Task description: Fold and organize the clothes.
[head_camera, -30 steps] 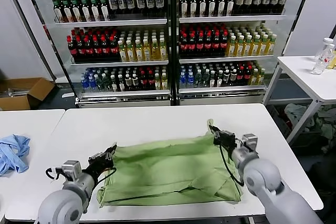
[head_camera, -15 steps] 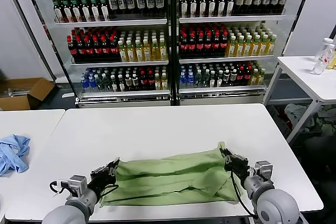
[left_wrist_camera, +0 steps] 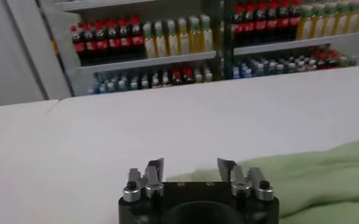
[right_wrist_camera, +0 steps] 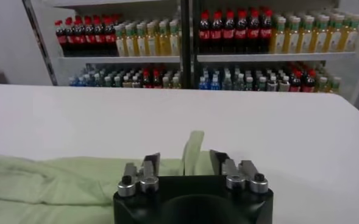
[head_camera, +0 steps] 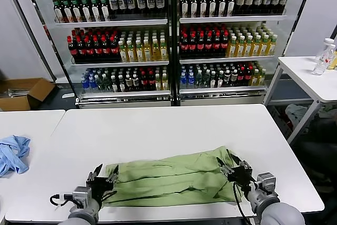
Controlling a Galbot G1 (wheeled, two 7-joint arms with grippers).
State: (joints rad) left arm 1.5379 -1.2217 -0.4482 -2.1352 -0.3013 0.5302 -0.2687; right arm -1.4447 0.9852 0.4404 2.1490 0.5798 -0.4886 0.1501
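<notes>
Both pincers sit low at the near edge of the white bench (head_camera: 158, 125), one at each end of the folded shirt. Left pincer (head_camera: 103, 175) stands with its fingers (left_wrist_camera: 155, 171) spread apart and nothing gripped between them; in its wrist view the end of the green cloth shows between the fingers, and whether it touches cannot be told. Right pincer (head_camera: 233, 168) is likewise parted, its fingers (right_wrist_camera: 150, 163) bracketing an upturned flap of the shirt without closing on it.

The light green polo shirt (head_camera: 168, 178) lies as a long, rumpled band across the near part of the bench, folded over on itself, running from one pincer to the other. Its collar, buttons and printed patch are not visible.

A light blue garment (head_camera: 12, 154) is bunched on a second bench to the left. Behind stands a glass-fronted cooler (head_camera: 169, 35) with rows of bottles (head_camera: 110, 46) in dark, red, yellow and blue; their labels are too small to read, and no writing can be made out anywhere. A cardboard box (head_camera: 23, 92) rests on the floor at far left.
</notes>
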